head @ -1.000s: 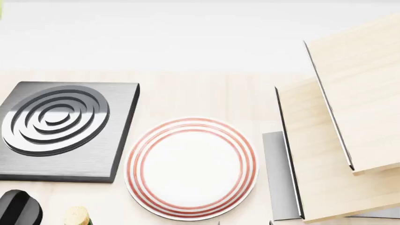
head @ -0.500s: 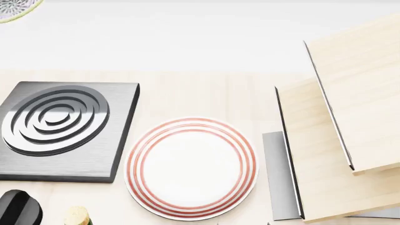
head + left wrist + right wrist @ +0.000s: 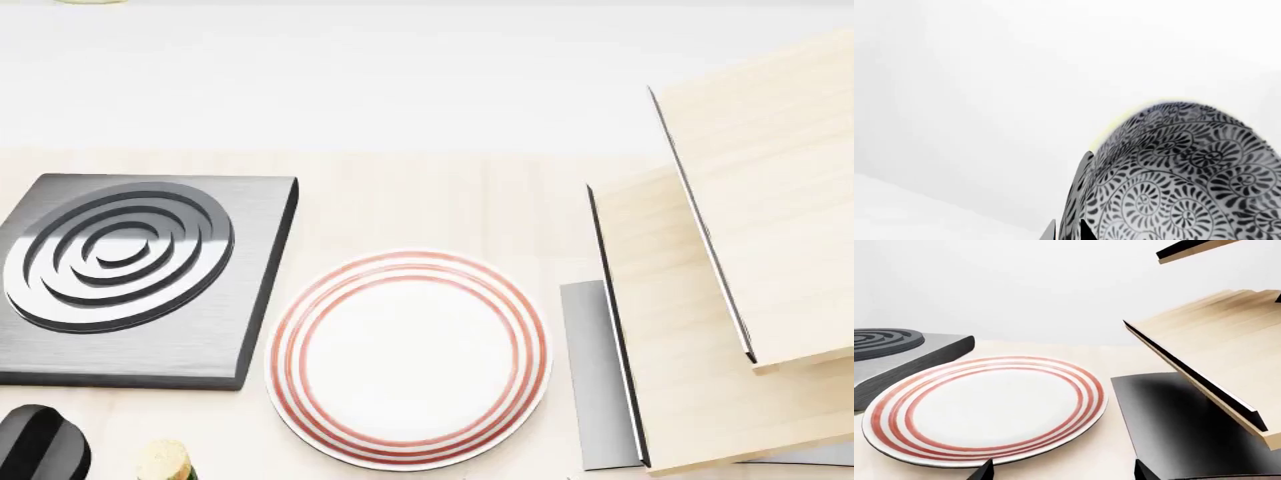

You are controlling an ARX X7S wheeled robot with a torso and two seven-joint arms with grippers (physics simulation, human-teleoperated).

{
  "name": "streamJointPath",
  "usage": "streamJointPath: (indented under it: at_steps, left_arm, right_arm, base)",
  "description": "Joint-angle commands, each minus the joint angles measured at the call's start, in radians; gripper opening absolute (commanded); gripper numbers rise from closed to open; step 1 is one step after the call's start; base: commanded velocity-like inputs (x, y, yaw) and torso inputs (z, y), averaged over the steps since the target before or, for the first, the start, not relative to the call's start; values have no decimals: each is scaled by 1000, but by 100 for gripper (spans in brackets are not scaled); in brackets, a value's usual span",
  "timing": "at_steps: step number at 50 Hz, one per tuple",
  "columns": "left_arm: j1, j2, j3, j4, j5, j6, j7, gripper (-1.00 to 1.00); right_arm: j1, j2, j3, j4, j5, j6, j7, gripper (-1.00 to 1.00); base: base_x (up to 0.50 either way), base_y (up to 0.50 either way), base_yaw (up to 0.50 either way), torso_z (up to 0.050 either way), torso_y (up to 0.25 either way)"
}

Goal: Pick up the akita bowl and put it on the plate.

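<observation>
Left wrist view: the left gripper (image 3: 1069, 231) shows only as two dark finger tips at the picture's lower edge, one on each side of the wall of the akita bowl (image 3: 1174, 175) — closed on it and holding it up against a blank white background. The bowl is tilted, its patterned inside facing the camera and its pale rim arching over the top; being round, it has no long axis.

Right wrist view: the right gripper (image 3: 1064, 471) shows two dark tips set wide apart with nothing between them, hovering low at the near edge of the plate (image 3: 987, 407).

Head view: neither arm is visible. The plate (image 3: 407, 358) lies flat on the table (image 3: 400, 205) at centre. The stove burner (image 3: 134, 275) sits at its 10 o'clock; a wooden rack (image 3: 721, 300) stands at 3 o'clock.
</observation>
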Motion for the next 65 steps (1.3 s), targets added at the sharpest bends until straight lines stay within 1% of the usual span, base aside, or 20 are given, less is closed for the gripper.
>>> streamJointPath:
  at_steps: [1,5,8,13,15,19,24,40,49,57,60,65]
  left_arm:
    - [-70,85,-43,-145,-86,-40,21,-100]
    - [-72,116,-92,-178,-154,-68,5,-100]
    - [-73,122,-95,-183,-165,-81,-5,-100]
    - [-74,135,-129,-194,-237,-155,-30,-100]
    - [-72,135,-126,-192,-242,-162,-30,-100]
    - [-76,146,-163,-230,-290,-181,-41,-100]
    - [-78,152,-168,-264,-299,-187,-57,-100]
    - [-116,175,-95,-395,-251,-196,-45,-100]
    - [-119,178,-66,-419,-240,-213,-50,-100]
    - [-129,185,-48,-465,-234,-217,-36,-100]
    - [-134,188,-30,-500,-228,-239,-26,-100]
    - [-127,198,-11,-527,-214,-227,-11,-100]
  right_arm:
    - [2,-4,-8,14,0,-6,-2,100]
    - [4,-7,-12,23,-1,-10,-4,100]
    - [4,-10,-17,31,-4,-14,-6,100]
    - [8,-14,-21,49,-5,-21,-8,100]
    - [9,-14,-22,52,-5,-23,-9,100]
    - [11,-17,-24,64,-7,-28,-8,100]
    - [18,-24,-28,86,-5,-36,-14,100]
    - [22,-24,-35,94,2,-37,-17,100]
    - [22,-23,-38,98,3,-40,-16,100]
    - [28,-27,-42,114,2,-46,-16,100]
    - [31,-31,-44,127,2,-52,-18,100]
    - [34,-36,-48,144,1,-60,-19,100]
  base:
    - [0,0,0,0,0]
    - [0,0,0,0,0]
    - [0,0,0,0,3]
    - [0,0,0,0,0]
    - [0,0,0,0,0]
    - [0,0,0,0,0]
    - [0,0,0,0,0]
    - [0,0,0,0,1]
    - [0,0,0,0,1]
    - [0,0,0,0,0]
    - [0,0,0,0,0]
    - [0,0,0,0,0]
